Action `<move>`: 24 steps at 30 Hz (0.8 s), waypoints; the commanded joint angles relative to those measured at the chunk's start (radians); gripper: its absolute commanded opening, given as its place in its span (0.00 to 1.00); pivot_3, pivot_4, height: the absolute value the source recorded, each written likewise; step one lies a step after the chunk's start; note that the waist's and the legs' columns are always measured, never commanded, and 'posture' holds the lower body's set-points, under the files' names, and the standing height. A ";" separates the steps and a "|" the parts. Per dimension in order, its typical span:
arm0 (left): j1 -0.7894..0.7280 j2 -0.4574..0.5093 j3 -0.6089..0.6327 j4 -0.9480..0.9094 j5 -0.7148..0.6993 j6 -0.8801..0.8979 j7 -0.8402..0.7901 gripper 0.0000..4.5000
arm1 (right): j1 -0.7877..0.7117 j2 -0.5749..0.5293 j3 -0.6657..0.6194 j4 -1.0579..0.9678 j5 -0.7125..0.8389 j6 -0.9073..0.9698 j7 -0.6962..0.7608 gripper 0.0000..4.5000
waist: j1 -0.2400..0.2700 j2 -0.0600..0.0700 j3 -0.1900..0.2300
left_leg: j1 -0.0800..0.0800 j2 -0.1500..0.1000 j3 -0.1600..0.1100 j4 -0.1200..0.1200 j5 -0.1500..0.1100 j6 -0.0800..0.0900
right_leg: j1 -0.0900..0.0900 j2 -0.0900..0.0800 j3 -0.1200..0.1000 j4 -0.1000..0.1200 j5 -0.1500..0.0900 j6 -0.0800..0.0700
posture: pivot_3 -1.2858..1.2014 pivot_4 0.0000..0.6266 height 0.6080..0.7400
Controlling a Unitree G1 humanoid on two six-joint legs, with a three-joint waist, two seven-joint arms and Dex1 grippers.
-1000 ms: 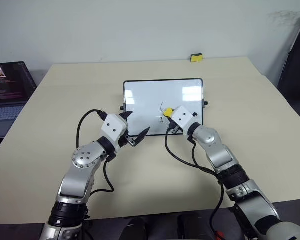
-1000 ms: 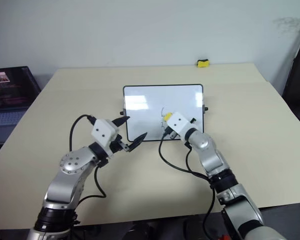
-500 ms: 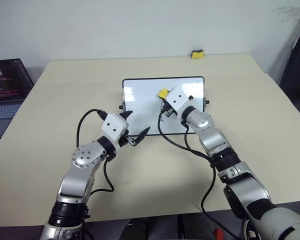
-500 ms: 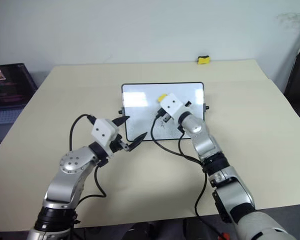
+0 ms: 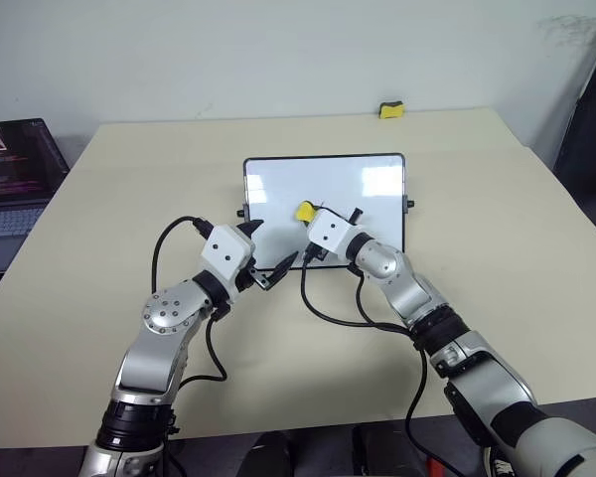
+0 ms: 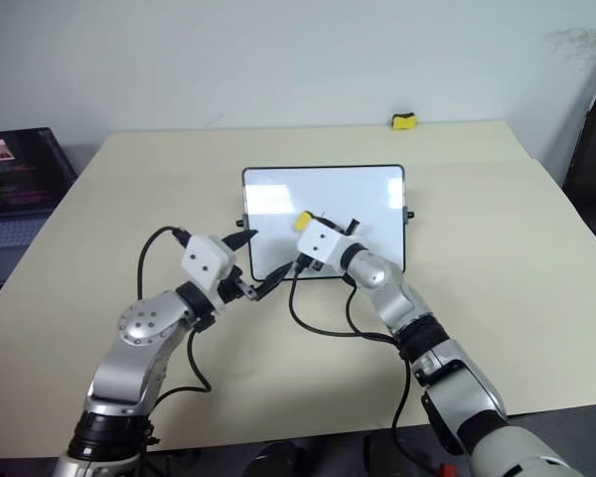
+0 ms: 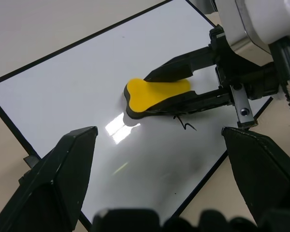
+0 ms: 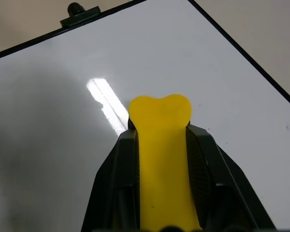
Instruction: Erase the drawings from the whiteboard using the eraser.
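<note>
A: Big picture? Beige rectangular worktop (image 5: 99, 298), small glossy white whiteboard w/ thin black frame (image 5: 278, 184) lying flat mid-worktop. Same spot as 1 s ago.

B: Right arm swept across. Right gripper (image 5: 304, 225) was over board's right-centre a sec ago, went up toward mid, now left of centre, about midway between board's front and far edges. Clamped tight on oblong yellow sponge eraser w/ dark underside (image 7: 157, 94), pressed to board surface.

A: Left gripper (image 5: 268, 256)?

B: Parked at board's front-left corner, black fingers spread apart, holding nothing. No shift.

A: Drawings?

B: "6"/"7" strokes visible 1 s ago, gone from head views now. One thin black squiggle (image 7: 185, 125) left, just beside eraser.

A: So mostly wiped. Prob one more pass over that squiggle. Second yellow-and-black block (image 5: 390, 109) at far edge, untouched.
</note>
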 commanded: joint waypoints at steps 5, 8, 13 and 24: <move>-0.010 0.005 0.014 -0.047 -0.011 -0.002 0.008 1.00 | 0.017 -0.012 -0.025 -0.024 0.009 0.028 0.020 0.22 | 0.000 0.000 0.000 | 0.000 0.000 0.000 0.000 0.000 0.000 | 0.000 0.000 0.000 0.000 0.000 0.000 | 0.52 0.24 1.00; -0.014 0.005 0.013 -0.042 -0.011 -0.005 0.006 1.00 | 0.015 -0.016 -0.053 -0.060 0.032 0.035 0.024 0.22 | 0.002 0.000 0.000 | 0.000 0.000 0.000 0.000 0.000 0.000 | 0.000 0.000 0.000 0.000 0.000 0.000 | 0.52 0.24 1.00; -0.020 0.005 0.008 -0.037 -0.011 -0.008 0.001 1.00 | 0.010 -0.019 -0.120 -0.187 0.096 0.055 0.021 0.22 | 0.006 0.000 0.000 | -0.002 0.000 -0.001 0.000 0.000 0.000 | -0.001 0.000 0.000 -0.001 0.000 0.000 | 0.52 0.24 1.00; -0.054 -0.004 -0.005 -0.010 -0.010 -0.014 -0.012 1.00 | -0.072 -0.016 -0.150 -0.079 0.077 0.054 -0.039 0.22 | 0.003 0.000 0.000 | -0.004 0.000 0.000 -0.001 0.000 0.000 | -0.004 0.000 0.000 -0.002 0.000 0.000 | 0.52 0.24 1.00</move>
